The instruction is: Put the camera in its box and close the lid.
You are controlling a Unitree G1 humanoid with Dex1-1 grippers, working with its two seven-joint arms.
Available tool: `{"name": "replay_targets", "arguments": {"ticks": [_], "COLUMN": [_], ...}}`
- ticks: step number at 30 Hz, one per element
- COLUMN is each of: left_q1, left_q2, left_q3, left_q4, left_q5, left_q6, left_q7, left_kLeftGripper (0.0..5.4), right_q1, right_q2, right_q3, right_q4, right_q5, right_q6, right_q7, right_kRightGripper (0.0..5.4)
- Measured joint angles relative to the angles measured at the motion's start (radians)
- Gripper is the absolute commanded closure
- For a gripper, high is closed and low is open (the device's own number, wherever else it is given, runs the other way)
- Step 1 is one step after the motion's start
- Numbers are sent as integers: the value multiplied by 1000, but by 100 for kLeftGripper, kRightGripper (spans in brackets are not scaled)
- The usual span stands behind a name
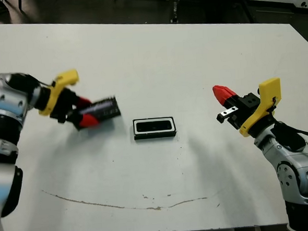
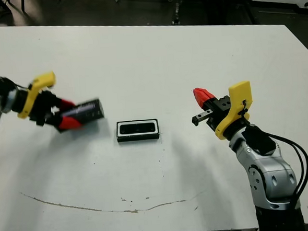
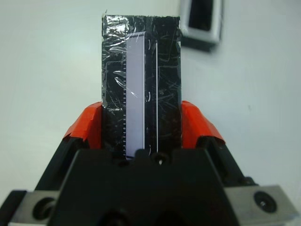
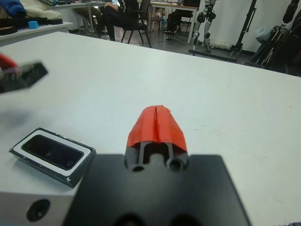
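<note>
From the head view, the left gripper [image 1: 86, 113] held the lid [image 1: 102, 110] clamped between its red fingers, tilted and lifted just left of the box [image 1: 154, 128], which lay near the middle of the table [image 1: 150, 53]. A dark shape filled the box's white-lined well, most likely the camera [image 1: 154, 127], though it was too small to be sure. The right gripper [image 1: 222, 94] hung well to the right, empty, fingers pressed together. The left wrist view showed the lid [image 3: 141, 89] gripped by its two long edges, with the box [image 3: 203, 21] just beyond its far end. In the right wrist view the joined fingertips [image 4: 156, 123] pointed past the box [image 4: 51, 154]. The closing step seemed in hand; next the lid would need levelling, squaring over the box and lowering.
</note>
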Motion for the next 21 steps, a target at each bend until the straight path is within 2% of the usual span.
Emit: {"name": "replay_targets", "arguments": {"ticks": [4,8,14,21], "left_q1": [4,40,98,110], "left_q2": [-18,-45,-80,-122], "left_q3": [45,53,16,-8], "left_q4": [-51,-109,-195,-189], "left_q5": [-37,-66,-83,-97], "left_q6": [5,-2,22,27], "left_q7": [56,66,33,-13], "left_kLeftGripper": [223,223,223,223], "right_q1": [2,3,3,3], "right_q2": [0,0,0,-1], "right_q3": [1,6,8,8], "right_q4": [0,0,2,4], "right_q5": [0,-2,-2,-2], "right_q6": [0,0,0,0], "right_q7": [0,0,1,2], "right_kRightGripper": [540,540,540,540]}}
